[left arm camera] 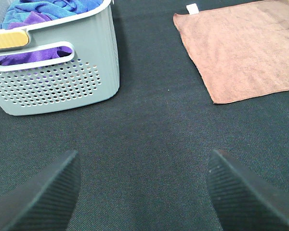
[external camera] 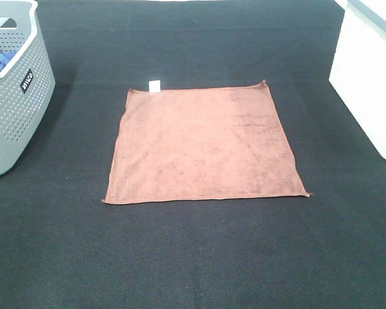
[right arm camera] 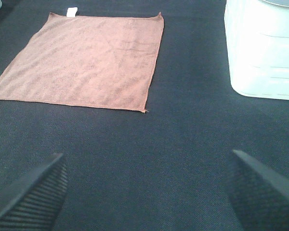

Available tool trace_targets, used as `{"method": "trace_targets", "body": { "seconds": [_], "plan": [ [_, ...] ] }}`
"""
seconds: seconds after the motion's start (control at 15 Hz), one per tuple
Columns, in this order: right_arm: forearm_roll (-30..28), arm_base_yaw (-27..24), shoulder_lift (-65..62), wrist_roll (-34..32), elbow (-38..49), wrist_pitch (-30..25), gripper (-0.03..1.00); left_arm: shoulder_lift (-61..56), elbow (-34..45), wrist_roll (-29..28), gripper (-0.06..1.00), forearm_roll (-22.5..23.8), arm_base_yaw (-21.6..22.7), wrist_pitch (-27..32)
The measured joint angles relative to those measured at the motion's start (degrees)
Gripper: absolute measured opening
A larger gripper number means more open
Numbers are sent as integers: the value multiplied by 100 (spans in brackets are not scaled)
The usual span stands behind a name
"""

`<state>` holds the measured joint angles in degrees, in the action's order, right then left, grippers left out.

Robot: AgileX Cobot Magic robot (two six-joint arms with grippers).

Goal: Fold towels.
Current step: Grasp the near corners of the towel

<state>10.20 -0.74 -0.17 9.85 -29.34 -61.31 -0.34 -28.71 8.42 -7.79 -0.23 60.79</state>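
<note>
A brown towel [external camera: 202,145] lies flat and unfolded in the middle of the black table, with a small white tag [external camera: 154,85] at its far left corner. It also shows in the left wrist view [left arm camera: 241,50] and in the right wrist view [right arm camera: 86,60]. Neither arm appears in the high view. My left gripper [left arm camera: 144,192] is open and empty, over bare table between the grey basket and the towel. My right gripper [right arm camera: 149,192] is open and empty, over bare table short of the towel's near right corner [right arm camera: 145,110].
A grey perforated basket [external camera: 16,96] holding blue and purple towels [left arm camera: 43,12] stands at the left edge. A white bin [external camera: 370,77] stands at the right edge. The table is covered by a black cloth [external camera: 193,257].
</note>
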Motion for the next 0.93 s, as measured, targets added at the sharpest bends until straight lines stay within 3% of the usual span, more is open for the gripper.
{"method": "trace_targets", "body": {
  "seconds": [0.93],
  "plan": [
    [0,0,0,0,0,0,83,0,0,0,70,0,0,0]
  ]
}}
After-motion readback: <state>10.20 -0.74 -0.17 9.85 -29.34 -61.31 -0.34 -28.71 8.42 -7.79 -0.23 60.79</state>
